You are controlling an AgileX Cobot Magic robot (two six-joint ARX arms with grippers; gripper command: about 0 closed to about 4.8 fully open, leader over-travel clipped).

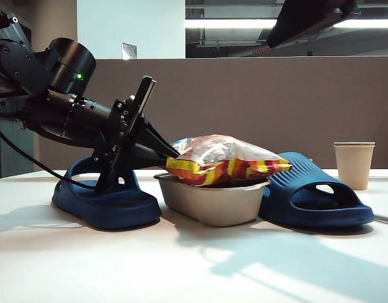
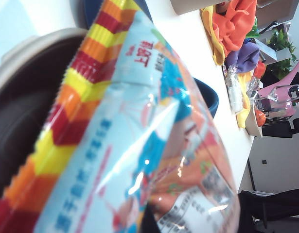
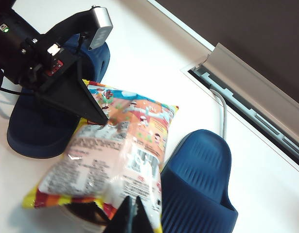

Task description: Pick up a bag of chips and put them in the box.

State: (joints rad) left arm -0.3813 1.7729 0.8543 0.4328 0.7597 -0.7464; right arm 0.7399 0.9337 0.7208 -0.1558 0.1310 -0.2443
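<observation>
White table (image 1: pixel 181 265): left pincer (image 3: pixel 103 119) at bag of chips (image 1: pixel 225 158), grip unclear; right pincer (image 3: pixel 134 209) overhead, closed.

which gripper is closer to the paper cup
Neither is close. The left gripper is at the chip bag over the box, far across the table from the paper cup. The right gripper shows at the top right of the exterior view, above the bag.

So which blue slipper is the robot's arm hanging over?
The blue slipper on the left of the exterior view: the left gripper reaches over it toward the bag of chips. The other slipper, nearer the paper cup, has the right gripper high above it.
</observation>
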